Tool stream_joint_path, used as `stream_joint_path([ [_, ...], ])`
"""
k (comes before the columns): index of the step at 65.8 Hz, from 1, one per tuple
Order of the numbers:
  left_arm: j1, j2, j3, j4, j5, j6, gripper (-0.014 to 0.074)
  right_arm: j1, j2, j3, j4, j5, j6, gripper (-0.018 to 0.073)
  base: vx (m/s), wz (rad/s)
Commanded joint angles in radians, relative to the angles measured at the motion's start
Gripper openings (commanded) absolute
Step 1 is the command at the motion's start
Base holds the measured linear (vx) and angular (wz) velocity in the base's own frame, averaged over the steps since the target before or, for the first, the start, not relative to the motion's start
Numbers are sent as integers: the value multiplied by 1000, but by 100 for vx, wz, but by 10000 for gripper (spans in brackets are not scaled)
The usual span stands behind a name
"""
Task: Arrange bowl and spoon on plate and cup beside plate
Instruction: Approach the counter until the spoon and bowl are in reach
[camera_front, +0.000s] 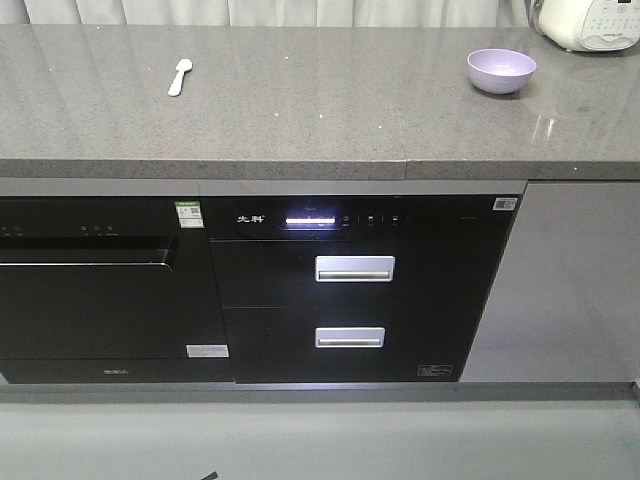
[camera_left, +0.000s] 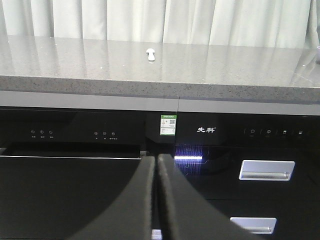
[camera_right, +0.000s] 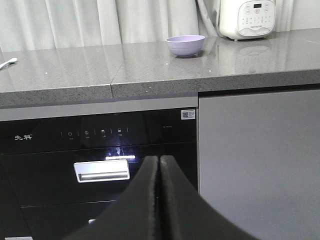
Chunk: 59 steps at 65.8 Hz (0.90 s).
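Bowl (camera_front: 501, 70), spoon (camera_front: 180, 76) on counter (camera_front: 320, 120), left tool (camera_left: 156, 160), right tool (camera_right: 159, 160) closed, level

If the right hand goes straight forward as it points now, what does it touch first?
Probably the white curtain behind the countertop. The bowl sits lower. Depth is unclear.

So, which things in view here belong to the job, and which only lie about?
Job: bowl, spoon; plate and cup are not in view.
Lying about: white appliance, drawer appliance under the countertop.
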Motion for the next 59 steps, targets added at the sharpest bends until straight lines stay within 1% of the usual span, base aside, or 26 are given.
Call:
stream_joint_path([
  [1, 0, -17, 30, 0, -70, -10, -6, 1, -14, 16, -11, -71, -1, -5, 6, 0],
  [59, 0, -17, 30, 0, -70, -10, -6, 1, -14, 16, -11, -71, -1, -5, 5, 0],
])
